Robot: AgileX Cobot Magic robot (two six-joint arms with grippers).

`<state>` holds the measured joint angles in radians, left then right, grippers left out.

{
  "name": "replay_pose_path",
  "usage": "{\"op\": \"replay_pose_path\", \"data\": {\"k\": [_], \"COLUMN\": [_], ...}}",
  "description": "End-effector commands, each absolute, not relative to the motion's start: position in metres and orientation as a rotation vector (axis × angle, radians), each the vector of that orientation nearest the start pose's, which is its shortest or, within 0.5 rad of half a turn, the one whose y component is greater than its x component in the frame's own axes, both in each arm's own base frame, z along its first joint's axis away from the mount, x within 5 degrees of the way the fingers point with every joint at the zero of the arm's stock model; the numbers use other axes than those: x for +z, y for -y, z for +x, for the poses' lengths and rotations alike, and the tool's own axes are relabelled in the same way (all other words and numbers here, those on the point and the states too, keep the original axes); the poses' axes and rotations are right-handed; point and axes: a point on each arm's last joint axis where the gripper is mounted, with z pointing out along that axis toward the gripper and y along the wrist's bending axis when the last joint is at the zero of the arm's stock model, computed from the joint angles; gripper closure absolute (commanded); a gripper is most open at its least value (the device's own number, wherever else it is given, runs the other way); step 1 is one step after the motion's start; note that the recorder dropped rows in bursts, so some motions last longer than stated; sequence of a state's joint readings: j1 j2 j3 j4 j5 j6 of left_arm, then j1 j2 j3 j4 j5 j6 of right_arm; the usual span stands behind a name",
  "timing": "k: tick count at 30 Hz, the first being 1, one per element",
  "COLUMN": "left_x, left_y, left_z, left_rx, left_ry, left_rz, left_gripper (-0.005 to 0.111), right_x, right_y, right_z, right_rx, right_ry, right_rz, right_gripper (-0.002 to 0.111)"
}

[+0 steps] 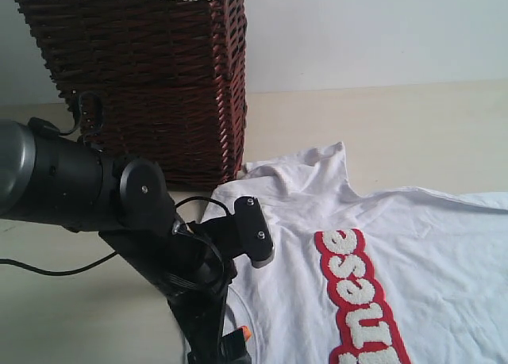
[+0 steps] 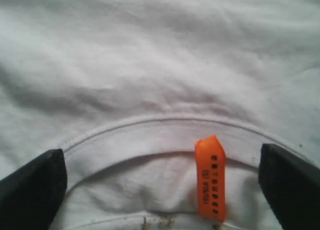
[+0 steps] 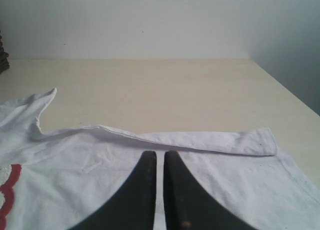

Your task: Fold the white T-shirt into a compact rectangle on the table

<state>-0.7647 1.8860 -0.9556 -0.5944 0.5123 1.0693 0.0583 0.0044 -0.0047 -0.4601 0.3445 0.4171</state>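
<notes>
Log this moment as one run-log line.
white T-shirt: spread on table, lettering up | left tool: open, flanking orange neck tag | right tool: shut, above plain white cloth

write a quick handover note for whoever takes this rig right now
Left gripper: open, jaws either side of the collar, by the orange neck tag; nothing gripped.
Right gripper: shut, high over the shirt body, no cloth visibly pinched.
White T-shirt: spread on the table, lettering up, beside the wicker basket.
Done: one edge appears turned over in the right wrist view, nothing more.
Left: essentially all the folds to a compact rectangle.
</notes>
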Motion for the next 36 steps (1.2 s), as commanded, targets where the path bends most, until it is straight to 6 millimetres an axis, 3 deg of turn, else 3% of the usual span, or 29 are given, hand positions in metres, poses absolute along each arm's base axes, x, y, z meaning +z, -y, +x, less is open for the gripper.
{"op": "replay_pose_path", "data": {"k": [1,10,15,28,33,36], "left_x": [0.123,0.12,0.119,0.101,0.095,0.095], "left_y": [0.249,0.236,0.236,0.257,0.252,0.251], "left_z": [0.221,0.206,0.211,0.185,0.178,0.178], "left_rx": [-0.449,-0.451,-0.308,-0.265,-0.256,-0.254], "left_ry": [-2.231,-2.219,-2.151,-2.074,-2.081,-2.082], "left_rz": [1.768,2.096,2.122,2.177,2.197,2.197], "left_gripper": [0.002,0.002,0.002,0.002,0.018,0.044], "right_x": [0.186,0.186,0.186,0.186,0.186,0.186], "right_y": [0.01,0.01,0.01,0.01,0.01,0.01], "right_z": [0.054,0.054,0.054,0.054,0.054,0.054], "right_rx": [-0.106,-0.106,-0.106,-0.106,-0.106,-0.106], "right_ry": [-1.783,-1.783,-1.783,-1.783,-1.783,-1.783], "right_rz": [0.039,0.039,0.039,0.039,0.039,0.039], "right_gripper": [0.1,0.1,0.1,0.1,0.1,0.1]}}
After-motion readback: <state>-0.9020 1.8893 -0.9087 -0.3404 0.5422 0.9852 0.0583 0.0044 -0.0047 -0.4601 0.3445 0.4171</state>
